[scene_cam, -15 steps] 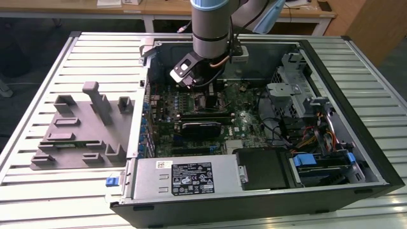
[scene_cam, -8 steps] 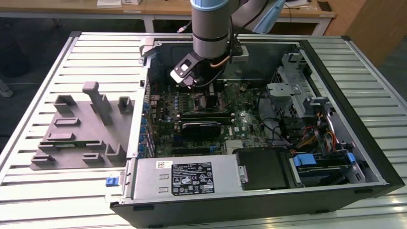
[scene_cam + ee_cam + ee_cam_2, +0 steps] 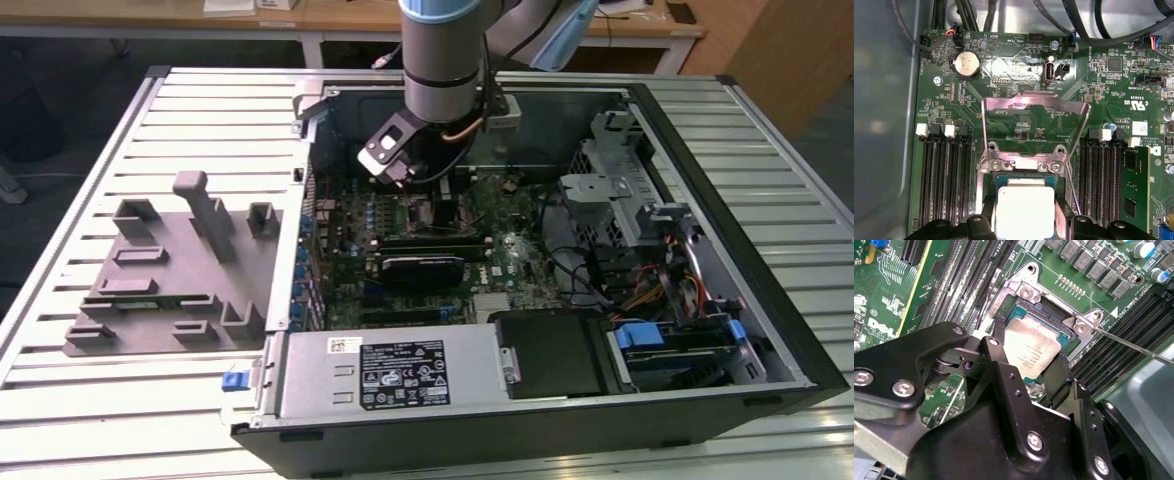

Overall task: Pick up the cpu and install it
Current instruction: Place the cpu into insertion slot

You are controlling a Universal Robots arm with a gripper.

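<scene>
1. Black linkage and two slim fingers (image 3: 999, 337) of the gripper (image 3: 1028, 354) sit closest in the second wrist view. They are open around the cpu (image 3: 1030, 342), one finger beside each of two opposite edges, so the chip is not clamped between them.
2. That cpu lies silver top up, level within the socket (image 3: 1026, 316) frame (whether it is fully seated or a touch above cannot be told). In the first wrist view the cpu (image 3: 1025, 210) shows the same, with the gripper (image 3: 1026, 227) flanking it.
3. Just beyond the socket the metal load plate (image 3: 1035, 101) stands swung open, and a thin lever rod (image 3: 1134, 345) angles away from one corner.
4. Memory slots (image 3: 944, 175) run on both sides of the socket on the green motherboard (image 3: 941, 102), with a coin cell (image 3: 965, 64) farther off.
5. In the exterior view the arm (image 3: 441, 60) reaches down into the open computer case (image 3: 787, 330), which lies on a slatted table (image 3: 80, 400). A grey fixture tray (image 3: 174, 270) rests just beside the case, on the exterior view's left.
</scene>
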